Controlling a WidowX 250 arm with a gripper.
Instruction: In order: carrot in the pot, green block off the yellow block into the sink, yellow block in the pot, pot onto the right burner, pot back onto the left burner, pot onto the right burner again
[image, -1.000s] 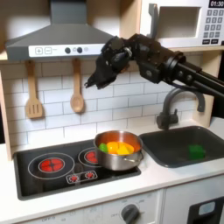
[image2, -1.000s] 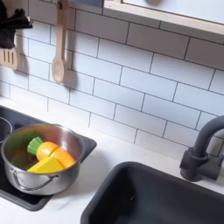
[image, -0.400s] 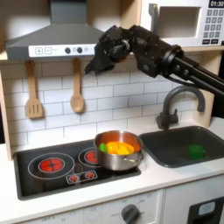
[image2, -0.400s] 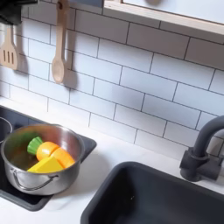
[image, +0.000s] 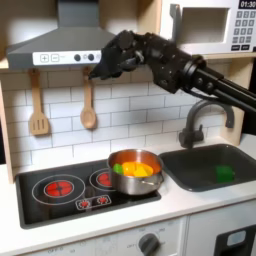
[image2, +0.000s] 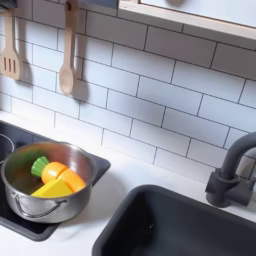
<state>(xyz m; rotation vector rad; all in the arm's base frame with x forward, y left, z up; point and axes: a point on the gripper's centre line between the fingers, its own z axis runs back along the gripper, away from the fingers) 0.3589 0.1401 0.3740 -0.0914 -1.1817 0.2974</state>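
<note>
Judging by the layout, standing at or near the end of the sequence: shiny round stainless-steel pot (image: 135, 172) sitting on the burner toward the first exterior view's right, beside the glowing red left burner (image: 60, 186). Holding inside it the small bright yellow block (image2: 57, 186) and the stubby orange toy carrot (image2: 52, 171) with its green top, touching each other. Lying apart in the dark sink basin (image: 190, 165), the small bright green block (image: 225, 173).

Hovering high above the stove, up by the grey range hood (image: 60, 45): the black gripper (image: 100, 66), well clear of the pot and carrying nothing visible. Too blurred and dark to tell whether its fingers are apart or together.

Calling, if any drag remains, for a long descent to the pot's rim before pushing or pulling; otherwise nothing left to do.

Surrounding all this: black cooktop set in a pale counter, white tiled wall, wooden spoon (image2: 67, 50) and spatula (image: 38, 105) hanging, dark curved faucet (image: 200, 115), microwave (image: 212, 25) above.
</note>
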